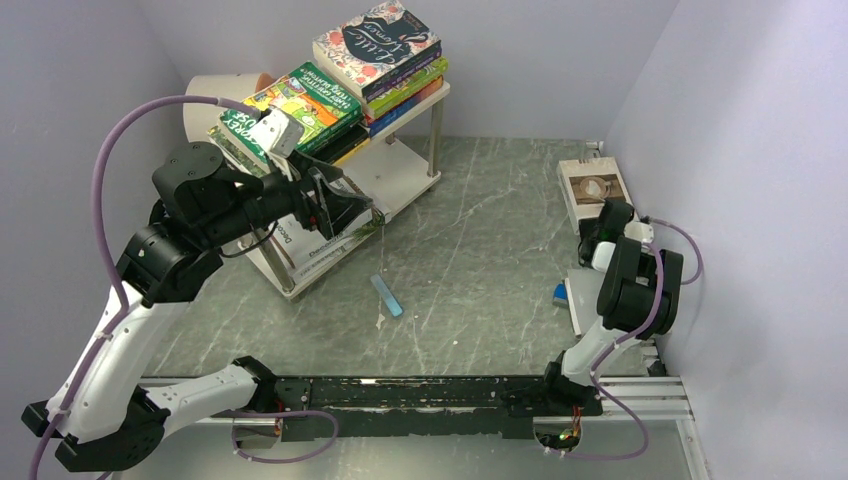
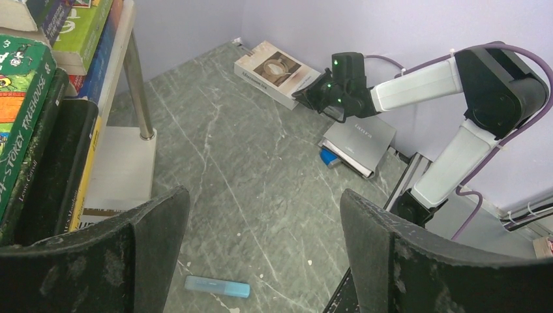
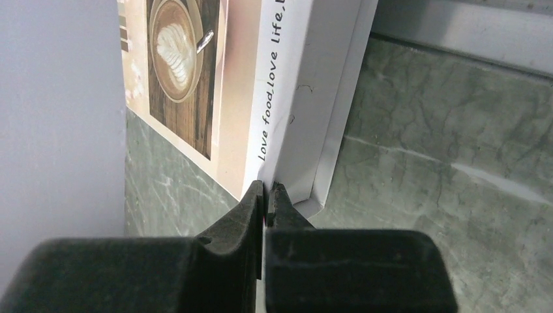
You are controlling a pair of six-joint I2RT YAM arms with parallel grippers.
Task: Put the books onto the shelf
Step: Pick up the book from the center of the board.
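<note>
The white shelf (image 1: pixel 398 168) stands at the back left with books piled on its top tier, the floral Little Women (image 1: pixel 378 42) uppermost and the green Treehouse (image 1: pixel 300 105) beside it. A white book (image 1: pixel 315 240) lies on the lower tier. My left gripper (image 1: pixel 350 208) hovers open by the shelf's front, its jaws wide apart (image 2: pixel 261 195) with nothing between them. At the far right a white coffee-cover book (image 1: pixel 592 180) lies on the table. My right gripper (image 3: pixel 267 192) is shut, tips at that book's near corner (image 3: pixel 287 130). A grey book (image 2: pixel 360 140) lies under the right arm.
A small flat blue bar (image 1: pixel 386 296) lies mid-table. A small blue block (image 1: pixel 560 293) pokes out from beside the grey book. A white cylinder (image 1: pixel 225 95) stands behind the shelf. Walls close in on the left, back and right.
</note>
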